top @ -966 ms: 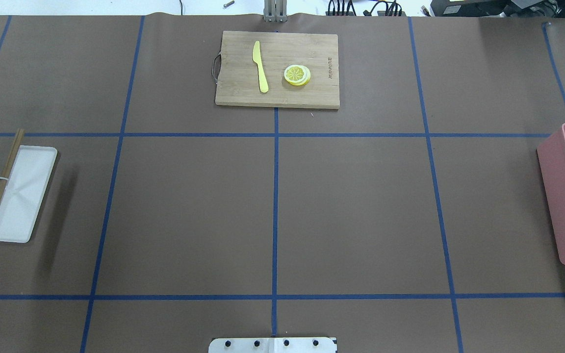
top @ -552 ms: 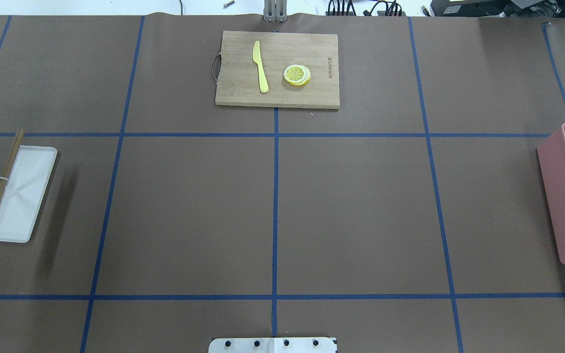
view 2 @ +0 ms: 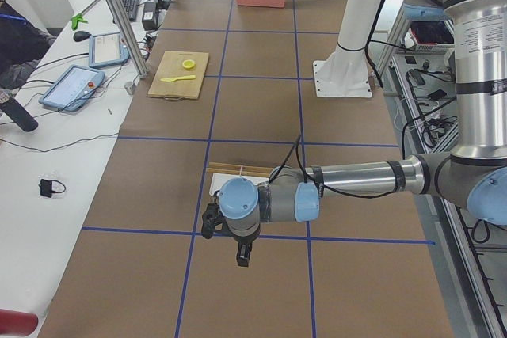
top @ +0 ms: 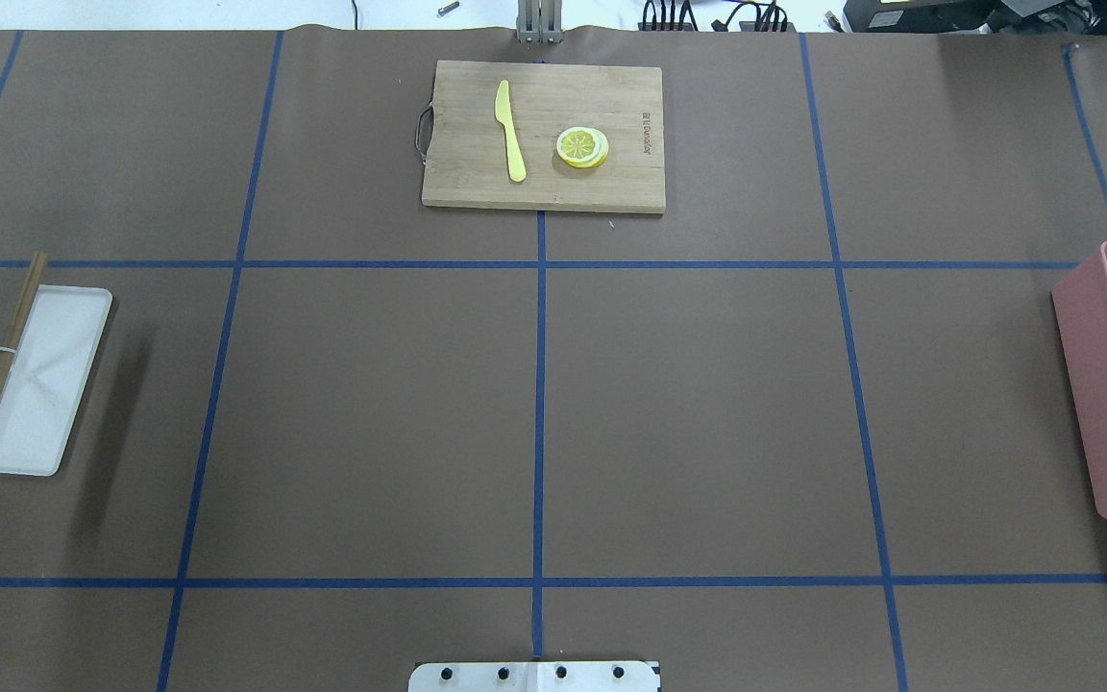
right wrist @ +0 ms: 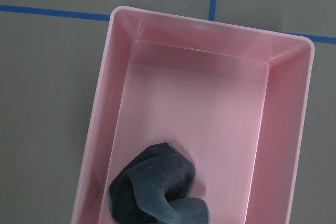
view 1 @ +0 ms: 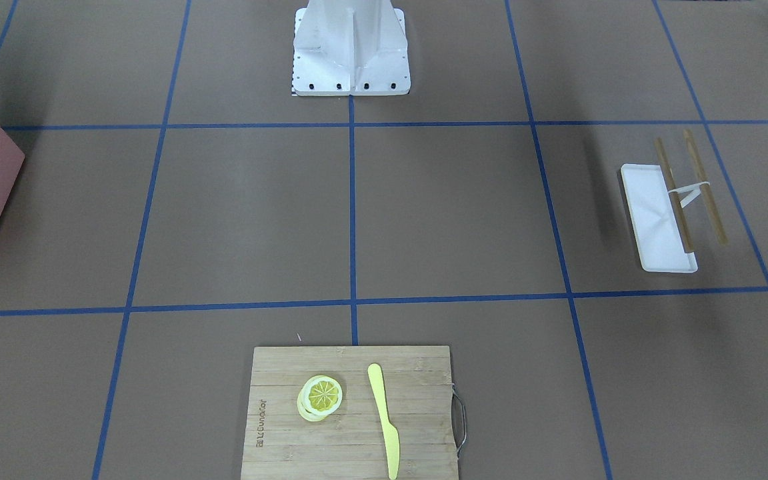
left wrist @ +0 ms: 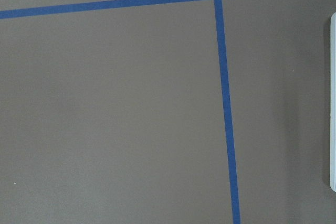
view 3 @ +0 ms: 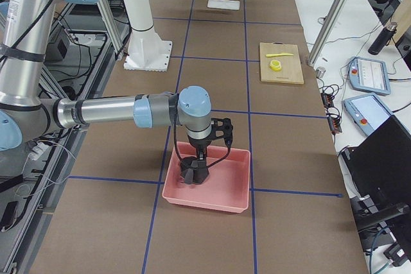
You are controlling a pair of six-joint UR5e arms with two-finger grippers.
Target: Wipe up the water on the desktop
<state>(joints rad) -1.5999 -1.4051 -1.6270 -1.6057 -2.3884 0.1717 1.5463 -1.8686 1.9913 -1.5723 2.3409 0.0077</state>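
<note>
Your desktop (top: 707, 413) is flat matte brown paper gridded with thin blue tape. At its right end a smooth, rectangular pink bin (right wrist: 210, 35) holds a soft, crumpled dark cloth (right wrist: 157, 190). The right gripper (view 3: 195, 165) hangs high over that cloth and the left gripper (view 2: 242, 257) over bare desktop near the flat white tray (top: 39, 380); you cannot tell how far either claw is spread.
</note>
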